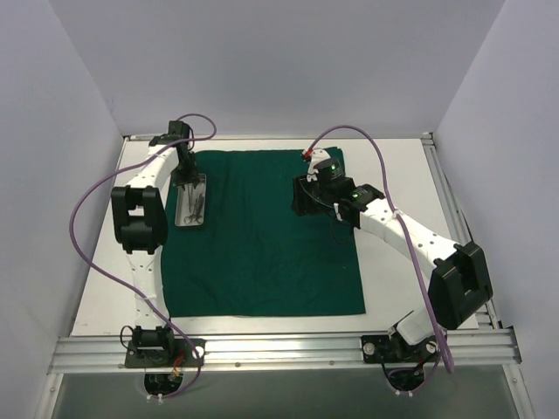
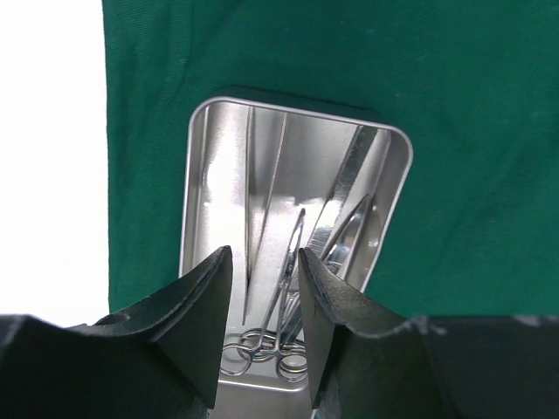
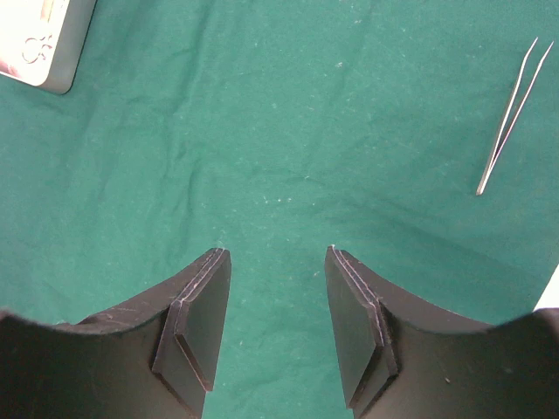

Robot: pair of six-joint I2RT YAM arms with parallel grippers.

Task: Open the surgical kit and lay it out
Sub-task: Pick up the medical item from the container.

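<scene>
White walls, white tabletop, aluminium rail near edge.

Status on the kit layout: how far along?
Done: cloth spread flat, tray on it, tweezers laid out on the cloth. In hand: left end effector open over the instruments in the tray; right end effector open, empty. Left: laying those instruments out.

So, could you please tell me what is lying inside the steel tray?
Thin steel instruments lie in it, ring handles nearest the camera. The left tool hides parts, so I cannot count them.
</scene>
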